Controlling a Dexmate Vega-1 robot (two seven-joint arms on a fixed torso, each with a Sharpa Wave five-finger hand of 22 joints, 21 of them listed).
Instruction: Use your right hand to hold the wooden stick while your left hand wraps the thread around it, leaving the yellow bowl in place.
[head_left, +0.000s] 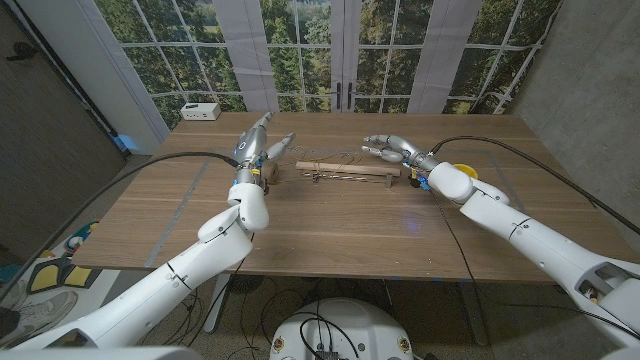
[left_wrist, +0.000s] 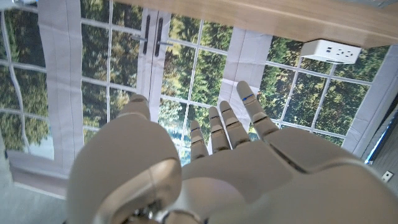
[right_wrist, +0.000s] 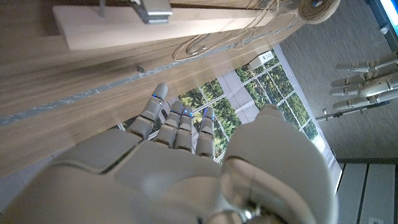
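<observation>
The wooden stick (head_left: 345, 169) lies across the middle of the table, with loose thread (head_left: 332, 160) looped along it and a brownish thread spool (head_left: 271, 173) at its left end. My left hand (head_left: 262, 143) hovers above the spool, fingers straight and apart, holding nothing; in its wrist view the left hand (left_wrist: 217, 162) points at the windows. My right hand (head_left: 391, 150) hangs just over the stick's right end, fingers stretched, empty. The right wrist view shows the right hand (right_wrist: 180, 155), the stick (right_wrist: 155, 28), thread loops (right_wrist: 205, 43) and the spool (right_wrist: 317, 7). The yellow bowl (head_left: 464, 169) sits behind my right wrist, partly hidden.
A white socket box (head_left: 201, 111) stands at the table's far left corner and also appears as the white box (left_wrist: 329, 51). A metal clip (right_wrist: 152, 9) sits on the stick. Windows run behind the table. The near half of the table (head_left: 330, 235) is bare wood.
</observation>
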